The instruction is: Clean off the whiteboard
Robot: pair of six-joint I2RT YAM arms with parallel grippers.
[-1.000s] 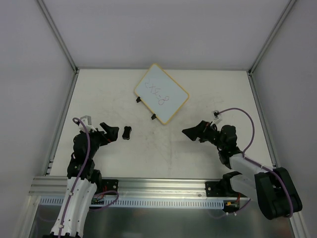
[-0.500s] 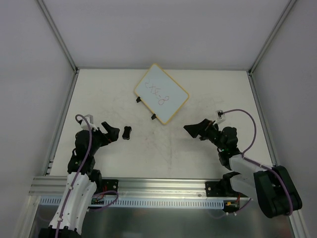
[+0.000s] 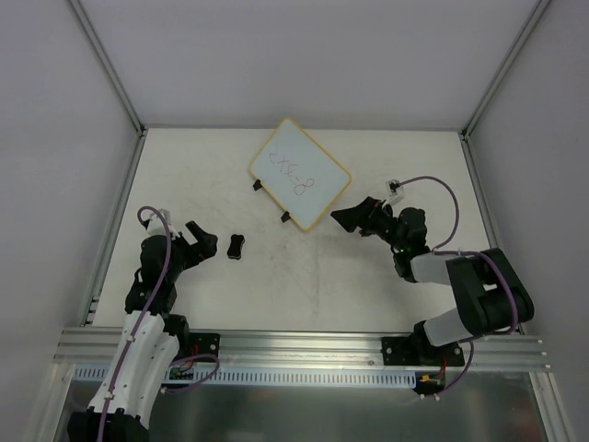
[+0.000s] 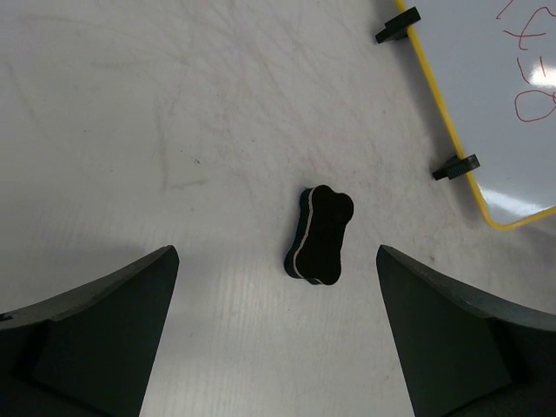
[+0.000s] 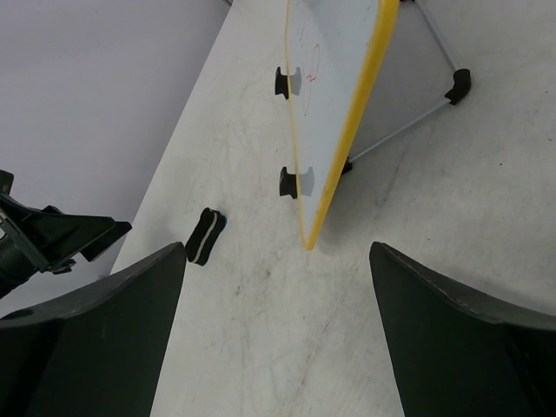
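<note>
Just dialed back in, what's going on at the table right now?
Neither arm holds anything. The left gripper, fingers open, is lined up on the black eraser lying on the table. The right gripper, also open, hovers by the near corner of the whiteboard without touching it. The board carries red scribbles, so nothing is erased yet.

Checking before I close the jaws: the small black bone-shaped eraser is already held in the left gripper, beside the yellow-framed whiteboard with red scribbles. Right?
Not held. The left wrist view shows the small black bone-shaped eraser lying free on the white table, ahead of the open left gripper, beside the yellow-framed whiteboard with red scribbles.
</note>
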